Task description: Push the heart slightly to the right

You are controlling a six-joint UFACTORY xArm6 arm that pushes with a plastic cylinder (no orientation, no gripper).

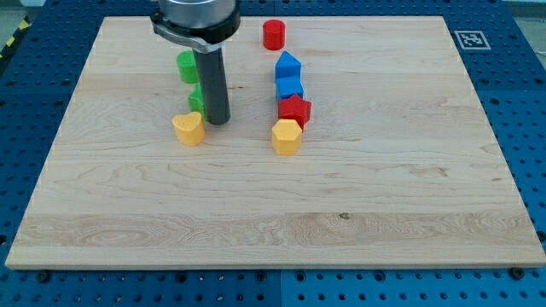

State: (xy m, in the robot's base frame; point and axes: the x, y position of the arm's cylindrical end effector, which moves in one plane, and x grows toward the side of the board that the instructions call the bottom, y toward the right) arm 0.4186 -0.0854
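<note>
The yellow heart block (188, 129) lies left of the board's middle. My tip (217, 122) stands just to its upper right, very close to it, at the end of the dark rod. A green block (197, 98) sits right behind the rod, partly hidden by it. Another green block (187, 66) lies above that. To the view's right a column holds a blue pointed block (287, 66), a blue block (289, 88), a red star-like block (294, 110) and a yellow hexagon-like block (287, 136). A red cylinder (273, 35) stands near the top.
The wooden board (384, 196) rests on a blue perforated table. A black and white marker tag (469, 39) sits at the board's top right corner. The arm's grey body hangs over the board's top edge, above the green blocks.
</note>
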